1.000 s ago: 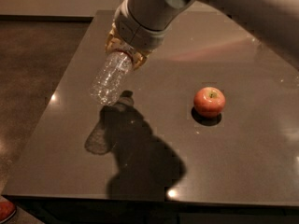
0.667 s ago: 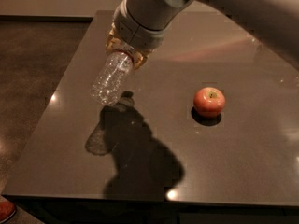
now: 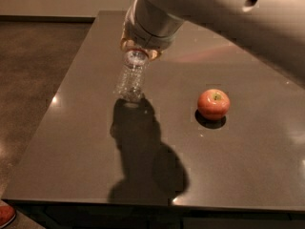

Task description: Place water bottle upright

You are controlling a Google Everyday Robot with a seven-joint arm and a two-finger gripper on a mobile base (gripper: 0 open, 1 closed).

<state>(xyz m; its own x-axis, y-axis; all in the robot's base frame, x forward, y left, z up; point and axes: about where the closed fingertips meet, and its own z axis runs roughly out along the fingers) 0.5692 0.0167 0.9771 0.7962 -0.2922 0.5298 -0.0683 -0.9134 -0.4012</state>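
The water bottle [image 3: 131, 78] is a clear ribbed plastic bottle, standing nearly upright with its top leaning slightly right. Its cap end is up inside my gripper [image 3: 138, 51] and hidden by it. Its base is at or just above the dark table top [image 3: 71, 142], left of centre, and its shadow starts right at the base. My gripper comes down from the top of the view and is shut on the bottle's neck. The large grey arm fills the upper right.
A red apple [image 3: 213, 104] sits on the table to the right of the bottle, well apart from it. The table's left edge borders a brown floor [image 3: 33, 80]. A red object [image 3: 5, 214] shows on the floor at the bottom left corner.
The bottle has swung from a steep tilt toward upright, and its base has come down toward the table. The apple has not moved.
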